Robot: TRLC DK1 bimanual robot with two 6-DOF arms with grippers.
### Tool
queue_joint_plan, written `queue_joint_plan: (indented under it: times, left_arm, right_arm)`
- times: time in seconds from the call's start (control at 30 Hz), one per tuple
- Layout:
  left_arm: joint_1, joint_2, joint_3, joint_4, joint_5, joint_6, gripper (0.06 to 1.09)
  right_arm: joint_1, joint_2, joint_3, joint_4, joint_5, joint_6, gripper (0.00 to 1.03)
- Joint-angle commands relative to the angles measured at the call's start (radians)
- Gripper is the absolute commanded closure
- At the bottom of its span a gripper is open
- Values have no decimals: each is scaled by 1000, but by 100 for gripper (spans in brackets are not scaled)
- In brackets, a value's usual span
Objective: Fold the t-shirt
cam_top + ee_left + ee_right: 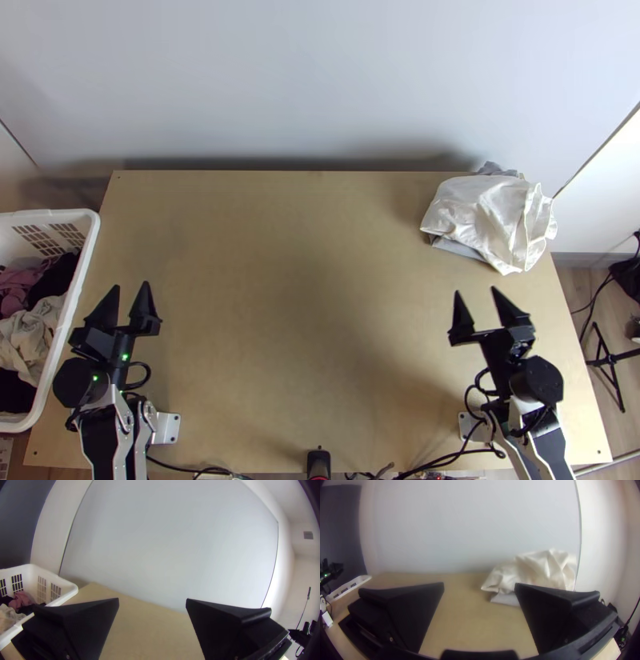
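Cloth (484, 212), cream, lies bunched on desk (304, 320), upper right; left tool (130, 285), lower left, and right tool (475, 290), lower right, stand open.

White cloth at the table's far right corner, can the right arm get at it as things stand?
Probably yes. The right hand is open, tips toward the bunched cloth, and just tabletop lies between them. Reaching its far edge is less sure.
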Motion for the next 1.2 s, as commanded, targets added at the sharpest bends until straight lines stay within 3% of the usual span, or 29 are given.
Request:
queue_joint_plan:
  times: [0.0, 0.33, 1.17]
  left_arm:
    - [-39, -8, -10, -198, 0, 99, 11]
    - [-65, -8, -10, -207, -52, 100, 11]
    - [-65, -8, -10, -207, -54, 100, 11]
  right_arm:
    - [9, 2, -6, -151, -53, 44, 5]
    - [-42, -1, -6, -148, -52, 49, 5]
    - [-42, -1, -6, -148, -52, 49, 5]
